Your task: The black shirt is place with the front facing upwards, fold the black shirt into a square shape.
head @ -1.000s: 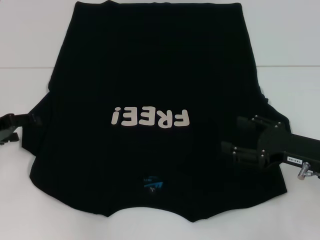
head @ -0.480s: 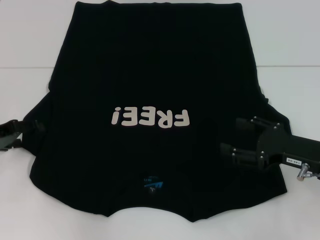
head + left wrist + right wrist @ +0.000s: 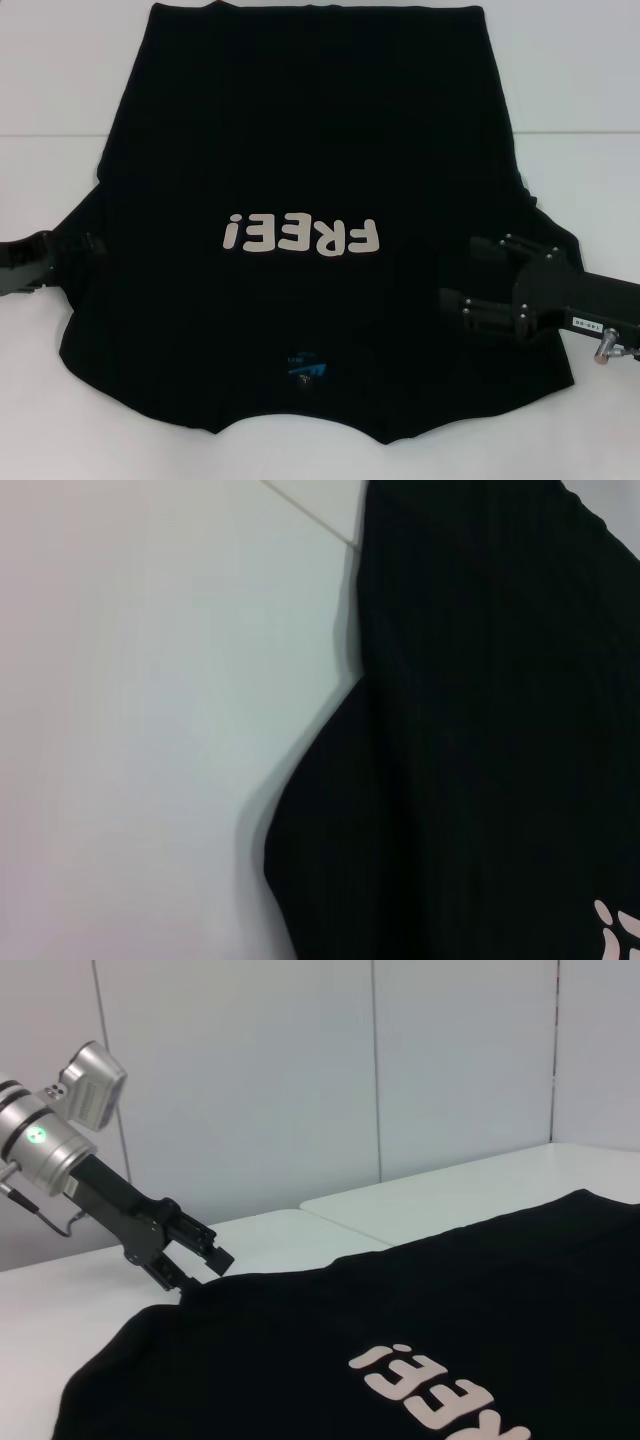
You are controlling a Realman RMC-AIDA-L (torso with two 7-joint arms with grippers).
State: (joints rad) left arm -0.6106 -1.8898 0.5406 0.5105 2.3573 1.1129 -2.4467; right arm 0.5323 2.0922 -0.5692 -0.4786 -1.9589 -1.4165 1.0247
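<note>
Soft black cloth shirt (image 3: 310, 150) lying flat on white worktop (image 3: 60, 80). Left claw (image 3: 195, 1260) spread at sleeve edge; right claw (image 3: 470, 275) spread, hovering over opposite sleeve. Advice: pinch both layers.

You have bare white table (image 3: 60, 90) on the robot's left of the black shirt (image 3: 310, 130), and a like strip on the right (image 3: 590, 120); either side gives you open room to come in low. The shirt itself covers nearly all the middle ground, out to the far edge. Your left gripper (image 3: 88, 246) sits at the shirt's left edge, fingers parted, with clear table behind it. Your right gripper (image 3: 458, 272) hangs over the shirt's right side, jaws apart, its arm blocking that near-right corner. Above the cloth, the right wrist view shows open air back to the white wall panels (image 3: 300, 1080).
</note>
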